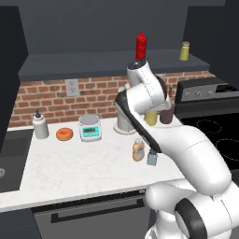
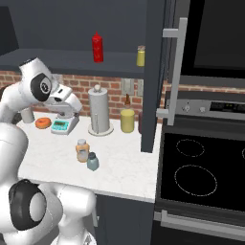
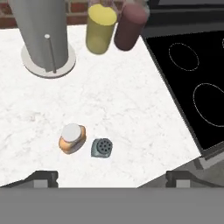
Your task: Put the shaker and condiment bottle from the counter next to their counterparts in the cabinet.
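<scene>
The shaker (image 1: pixel 151 157) (image 2: pixel 93 161) (image 3: pixel 102 148), a squat blue-grey jar with a dark cap, stands on the white marbled counter (image 1: pixel 70 163) (image 3: pixel 131 109). Just left of it is the orange condiment bottle (image 1: pixel 138 150) (image 2: pixel 82 150) (image 3: pixel 72 138) with a pale cap. My gripper (image 2: pixel 64 115) (image 3: pixel 111 178) hangs high above both, pointing down, open, with nothing between its fingers. On the cabinet shelf (image 1: pixel 93 63) (image 2: pixel 72 60) stand the counterparts: a red squeeze bottle (image 1: pixel 141 45) (image 2: pixel 97 47) and a yellow-green shaker (image 1: pixel 185 51) (image 2: pixel 140 56).
A paper towel holder (image 2: pixel 99 111) (image 3: pixel 41 35), a yellow canister (image 2: pixel 127 119) (image 3: pixel 100 28) and a dark red canister (image 3: pixel 130 30) stand at the back. A scale (image 1: pixel 90 127), donut (image 1: pixel 64 134) and soap bottle (image 1: pixel 40 125) sit left. The stove (image 2: pixel 201 172) lies right, beside an open cabinet door (image 2: pixel 155 72).
</scene>
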